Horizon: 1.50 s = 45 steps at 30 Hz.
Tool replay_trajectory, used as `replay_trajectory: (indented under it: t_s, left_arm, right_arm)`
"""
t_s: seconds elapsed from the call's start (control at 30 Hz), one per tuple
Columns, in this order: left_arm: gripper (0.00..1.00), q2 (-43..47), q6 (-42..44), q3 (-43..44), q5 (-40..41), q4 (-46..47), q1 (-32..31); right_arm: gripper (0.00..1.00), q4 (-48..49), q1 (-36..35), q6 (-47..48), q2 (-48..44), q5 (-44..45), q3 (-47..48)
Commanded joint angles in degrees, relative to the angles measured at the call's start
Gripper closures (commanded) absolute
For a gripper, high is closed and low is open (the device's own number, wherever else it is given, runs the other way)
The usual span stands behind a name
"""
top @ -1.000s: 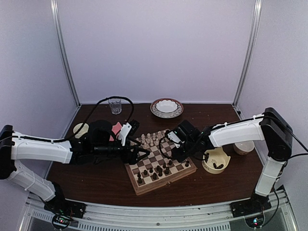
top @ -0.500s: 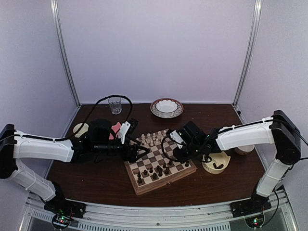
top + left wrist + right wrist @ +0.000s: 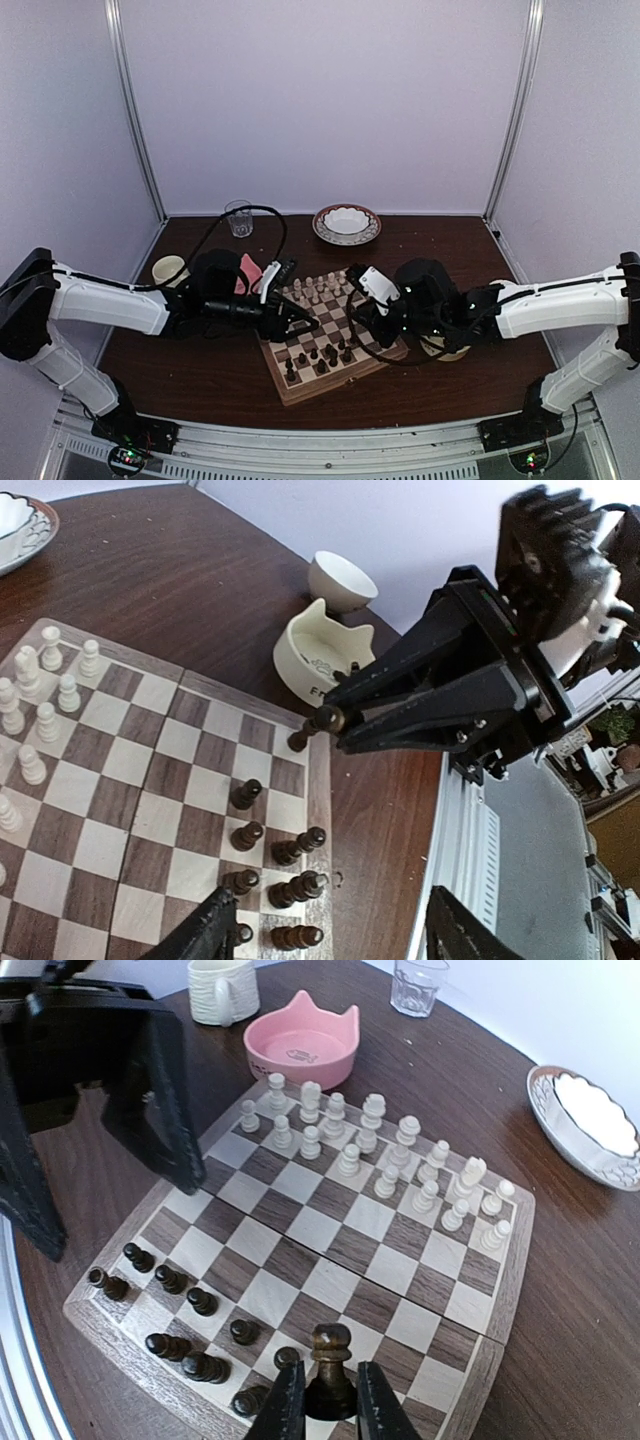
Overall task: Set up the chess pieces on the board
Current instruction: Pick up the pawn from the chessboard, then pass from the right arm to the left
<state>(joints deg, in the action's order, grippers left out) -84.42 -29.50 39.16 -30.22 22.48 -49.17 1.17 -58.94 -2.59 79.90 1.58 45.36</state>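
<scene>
**Clerk:** Entry one, the board [image 3: 300, 392]. Where is it, and what stands on it?

**Keeper:** Mid-tabletop [image 3: 200, 380], between the two arms, turned a little. By the top view, white pieces [image 3: 350, 1158] stand along its 12 o'clock side in two rows that look complete. Dark pieces [image 3: 200, 1300] stand along its 6 o'clock side, roughly nine or ten, in two loose rows bunched towards the 7 o'clock corner. A few look tipped in the left wrist view, but I cannot tell for sure.

**Clerk:** Entry two, right tool?

**Keeper:** Right tool [image 3: 328, 1390]: fingers closed on one dark piece [image 3: 330, 1345], gripped low down. It hangs over the dark side's squares towards the board's 4 o'clock end. Whether it touches the board, I cannot tell.

**Clerk:** Entry three, left tool?

**Keeper:** Left tool [image 3: 335, 910]: fingers part open with nothing between them. It is well above the board, reaching in towards its middle, and faces the right tool.

**Clerk:** Stock off the board?

**Keeper:** Cream bowl [image 3: 300, 655] just beside the board at 3 o'clock. Whether dark pieces lie in it, I cannot tell. Pink bowl [image 3: 300, 1045] at 10 o'clock.

**Clerk:** State of the job?

**Keeper:** I judge it past halfway.
- Done: over half the dark set is on the board.
- Left: set down the held piece, fill the empty squares towards 4 o'clock, fetch any others, and straighten the loose rows.
</scene>
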Motion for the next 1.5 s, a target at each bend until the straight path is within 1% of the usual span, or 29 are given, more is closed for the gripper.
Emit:
replay_trajectory:
  t_s: [0.0,0.27,0.43,0.6,0.87,1.07,1.17,1.47]
  left_arm:
    - [0.37,-2.65,-3.1,3.15,-9.05,6.29,0.08]
    - [0.44,-7.61,-7.5,5.07,-13.48,9.25,0.05]
    - [0.5,-9.11,-8.39,5.72,-14.24,9.62,0.04]
    - [0.52,-10.06,-9.45,6.06,-14.44,10.33,0.04]
    - [0.63,-11.39,-10.84,6.27,-15.23,12.14,-0.12]
    - [0.65,-11.46,-10.85,6.21,-14.8,12.15,-0.4]
    - [0.72,-11.66,-10.99,6.4,-15.07,12.31,-0.53]
    - [0.72,-12.79,-11.1,7.34,-15.11,11.64,-1.18]
  right_arm:
    - [0.88,4.31,-2.76,5.06,-1.58,0.98,-1.04]
    - [0.88,5.59,-6.59,8.41,-1.17,2.05,-1.32]
    - [0.88,5.5,-7.93,9.37,-0.93,3.2,-1.06]
    - [0.88,5.75,-8.57,9.75,-0.54,2.81,-1.01]
    - [0.88,5.62,-9.61,10.43,0.38,2.77,-0.37]
    - [0.88,5.51,-10.11,10.66,1.11,3.4,0.08]
    - [0.88,5.38,-10.16,10.75,1.66,3.74,0.31]
    - [0.89,5.69,-10.31,10.17,1.54,5.45,0.34]
